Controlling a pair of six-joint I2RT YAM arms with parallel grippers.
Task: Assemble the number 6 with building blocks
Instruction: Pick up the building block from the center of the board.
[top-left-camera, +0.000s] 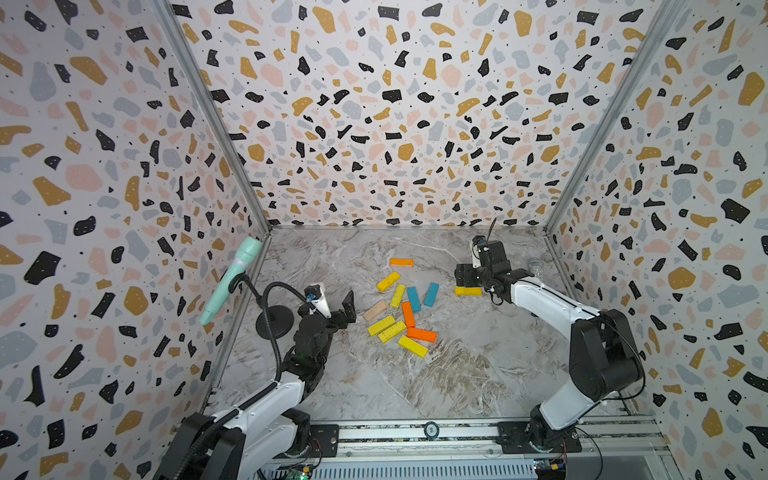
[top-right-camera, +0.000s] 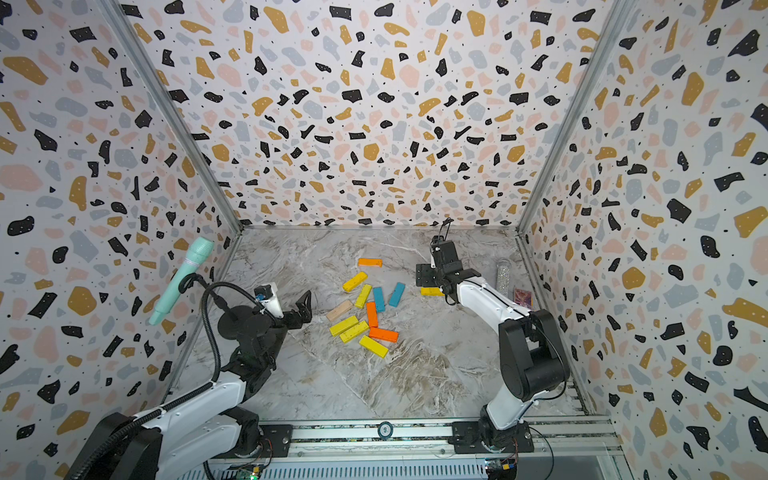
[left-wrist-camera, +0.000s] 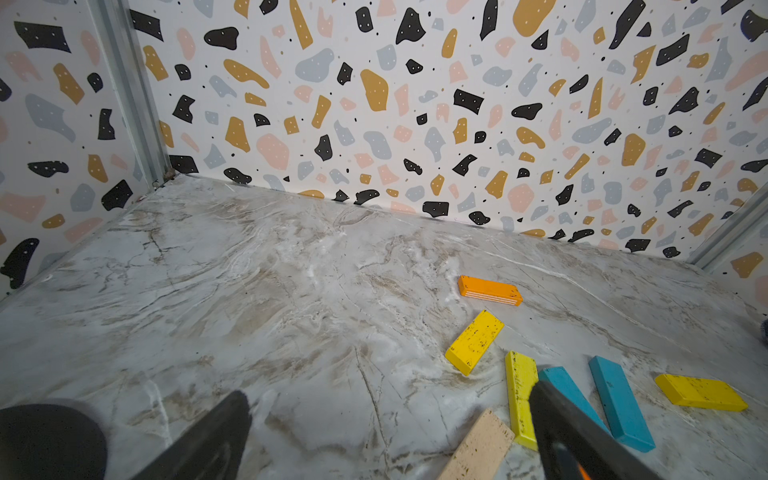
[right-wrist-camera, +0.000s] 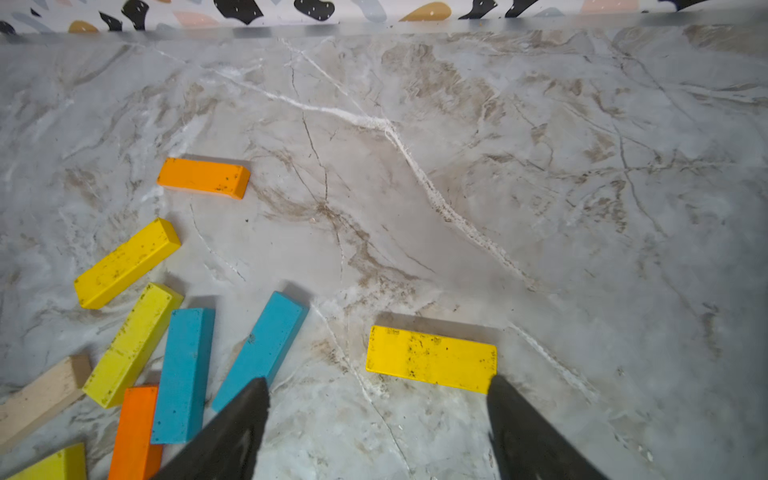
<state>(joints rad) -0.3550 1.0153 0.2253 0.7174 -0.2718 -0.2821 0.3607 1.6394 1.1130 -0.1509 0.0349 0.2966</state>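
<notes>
The right hand (right-wrist-camera: 376, 379), its jaws apart, is hovering over a lone yellow block (right-wrist-camera: 432, 359) on the table (right-wrist-camera: 540, 166), near the scattered building blocks (top-left-camera: 399, 316). The left hand (left-wrist-camera: 390, 390) is hanging spread wide beside them, a mint microphone (top-left-camera: 232, 278) nearby.

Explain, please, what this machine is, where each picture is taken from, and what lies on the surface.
These are two robot arms, left and right, at a marble-patterned table. Both top views look down on the whole scene from nearly the same spot; each wrist view comes from a camera on one arm, looking out between its jaws. Building blocks, yellow, orange, teal and one beige, lie scattered mid-table; no 6 is formed yet. The left gripper hangs open beside them. The right gripper is open too, hovering over a lone yellow block. Nothing is held. A mint-green microphone stands by the left wall.
</notes>
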